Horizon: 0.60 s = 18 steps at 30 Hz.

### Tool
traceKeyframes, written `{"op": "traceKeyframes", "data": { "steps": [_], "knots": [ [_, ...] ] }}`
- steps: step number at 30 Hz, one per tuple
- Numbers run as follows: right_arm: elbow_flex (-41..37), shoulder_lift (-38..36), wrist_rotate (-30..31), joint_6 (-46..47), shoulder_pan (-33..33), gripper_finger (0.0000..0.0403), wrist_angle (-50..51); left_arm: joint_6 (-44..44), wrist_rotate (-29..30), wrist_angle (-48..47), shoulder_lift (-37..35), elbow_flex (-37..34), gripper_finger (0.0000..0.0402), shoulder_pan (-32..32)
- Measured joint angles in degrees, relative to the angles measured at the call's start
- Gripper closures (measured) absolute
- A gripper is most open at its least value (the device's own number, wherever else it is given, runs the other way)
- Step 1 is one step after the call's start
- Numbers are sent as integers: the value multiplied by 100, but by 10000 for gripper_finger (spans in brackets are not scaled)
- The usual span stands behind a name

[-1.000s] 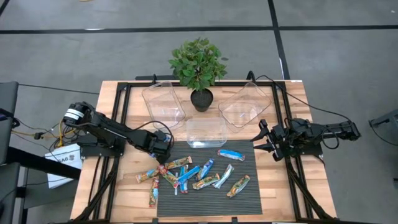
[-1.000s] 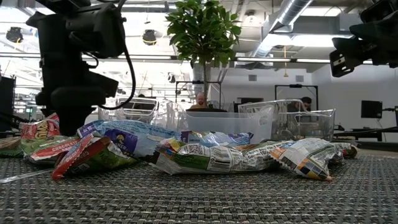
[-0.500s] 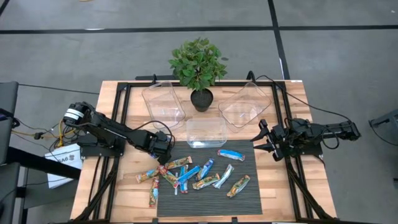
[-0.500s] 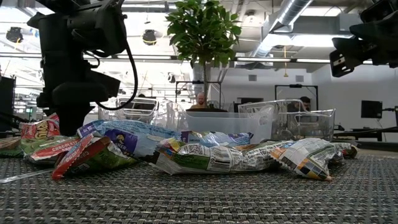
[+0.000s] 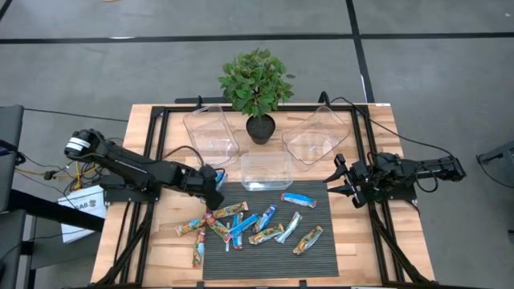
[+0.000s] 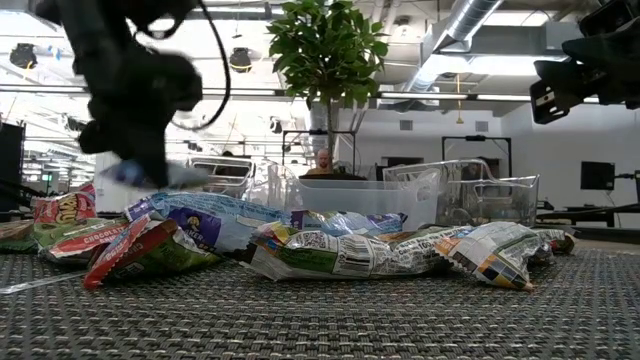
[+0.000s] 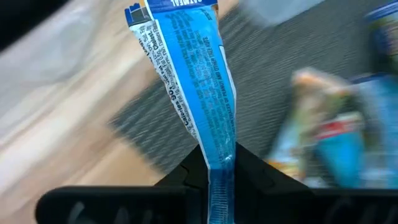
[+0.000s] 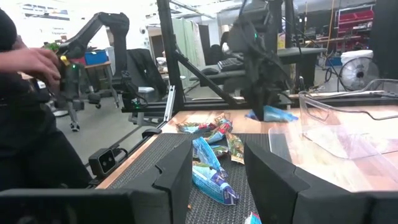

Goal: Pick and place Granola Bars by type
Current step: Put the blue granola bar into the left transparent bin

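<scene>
From above, the left pincer (image 5: 217, 183) is shut tight on a blue bar (image 5: 221, 179), lifted near the mat's (image 5: 265, 267) corner, beside the middle tub (image 5: 267, 171). Most of the other bars (image 5: 249, 225) lie on the mat. The right pincer (image 5: 344, 181) waits open over the worktop (image 5: 173, 257). Down low, the blue bar hangs above the pile (a bit blurry). The left wrist shows the fingers (image 7: 261, 174) pinching its end.

On the long blue shiny wrapper (image 7: 198, 87) in the left wrist view, a dark band at the far end carries the word "OATMEAL", cut off at its top; the fine dark print below it is too small to read. In the low view, the red-and-green wrapper (image 6: 75, 238) left of the potted plant (image 6: 325, 50) shows "CHOCOLATE".
</scene>
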State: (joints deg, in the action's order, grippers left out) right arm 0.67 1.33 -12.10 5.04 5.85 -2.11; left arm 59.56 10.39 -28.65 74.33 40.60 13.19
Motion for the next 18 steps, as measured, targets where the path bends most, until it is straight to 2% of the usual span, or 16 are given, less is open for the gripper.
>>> {"op": "traceKeyframes", "data": {
  "steps": [11, 18],
  "knots": [
    [0, 0, 0, 0, 0, 266, 0, -337, 100, 2143, -773, 11, 371, 75],
    [-1, 1, 0, -2, 1, 265, 1, -447, 101, 3714, -923, 13, 371, 75]
  ]
}}
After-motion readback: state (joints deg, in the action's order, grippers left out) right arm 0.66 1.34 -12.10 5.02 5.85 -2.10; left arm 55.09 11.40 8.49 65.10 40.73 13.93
